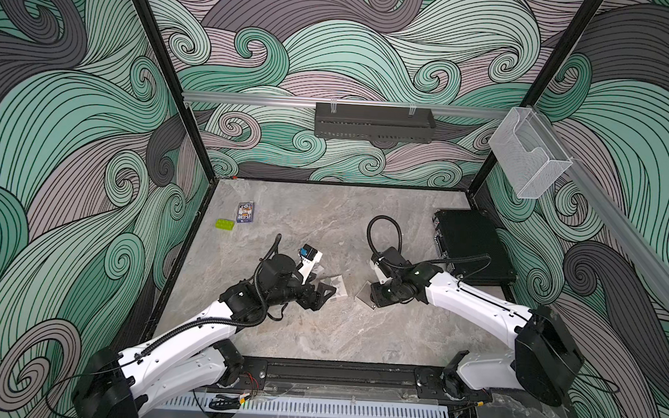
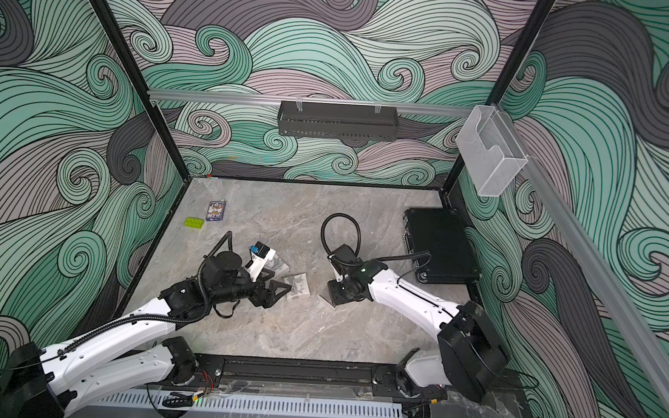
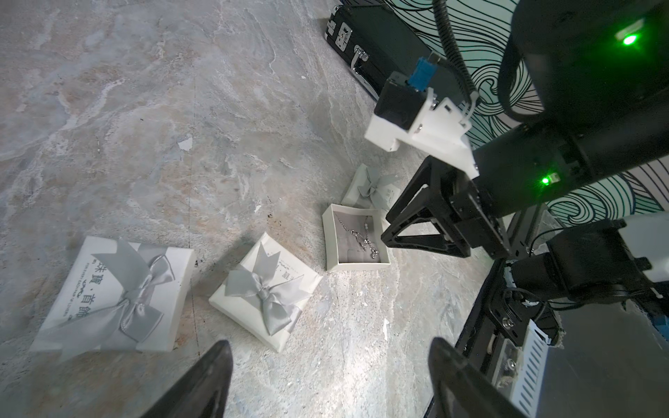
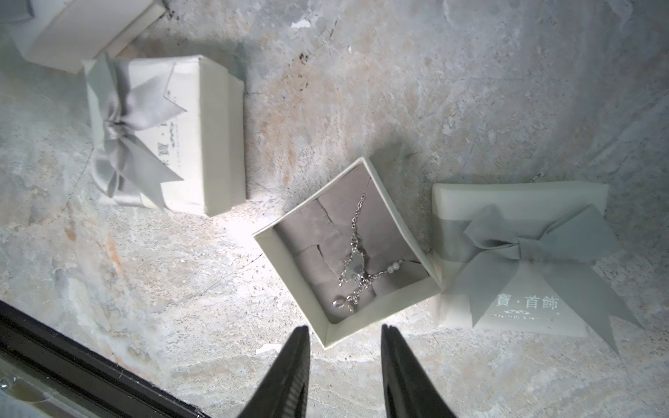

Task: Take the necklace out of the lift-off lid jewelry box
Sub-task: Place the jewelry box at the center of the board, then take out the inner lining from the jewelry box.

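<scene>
**At centre: nothing gripped yet**

Silver chain necklace (image 4: 356, 260) with small pearls lies on the grey pad (image 4: 307, 231) of the open cream cardboard jewelry box (image 4: 380, 311), mid grey marble-look counter (image 4: 470, 90). Cream lid with grey satin bow (image 4: 521, 253) lies bow-up just beside the box. Right hand (image 4: 344, 327) hovers at a box corner, jaws partly apart, empty. Left hand (image 3: 329, 343) wide open, empty, near two closed bow-topped cream boxes (image 3: 266, 293).

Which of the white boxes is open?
The box by the right pincer: its lid lies beside it, necklace showing. The other two have bowed lids on.
</scene>
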`<state>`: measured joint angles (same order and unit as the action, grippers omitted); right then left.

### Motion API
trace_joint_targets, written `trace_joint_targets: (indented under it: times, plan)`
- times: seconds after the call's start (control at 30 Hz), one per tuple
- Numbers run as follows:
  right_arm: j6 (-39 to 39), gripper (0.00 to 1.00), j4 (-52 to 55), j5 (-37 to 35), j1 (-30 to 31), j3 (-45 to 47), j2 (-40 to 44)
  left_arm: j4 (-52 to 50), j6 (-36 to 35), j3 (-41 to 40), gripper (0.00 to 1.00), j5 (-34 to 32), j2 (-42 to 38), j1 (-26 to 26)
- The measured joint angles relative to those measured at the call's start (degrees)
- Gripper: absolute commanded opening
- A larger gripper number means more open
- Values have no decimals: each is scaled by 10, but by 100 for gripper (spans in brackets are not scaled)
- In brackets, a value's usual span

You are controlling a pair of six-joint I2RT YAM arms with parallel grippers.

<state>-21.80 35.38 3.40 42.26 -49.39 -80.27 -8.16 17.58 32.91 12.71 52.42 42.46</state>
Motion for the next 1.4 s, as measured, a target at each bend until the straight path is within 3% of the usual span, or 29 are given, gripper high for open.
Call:
trace_joint_targets:
  times: [0.47, 0.7, 0.93, 1.4]
  plan:
    - [4, 47, -26, 0, 0, -19, -82, 0, 0, -1, 83, -1, -2, 0]
    - [42, 47, -35, 4, 3, -50, -128, -1, 0, -2, 82, -7, -9, 0]
    - [108, 47, -34, -1, 29, -70, -132, 0, 0, -8, 82, -12, -9, 0]
    - [120, 47, -34, -30, 31, -53, -107, 2, 2, -9, 82, -8, -1, 0]
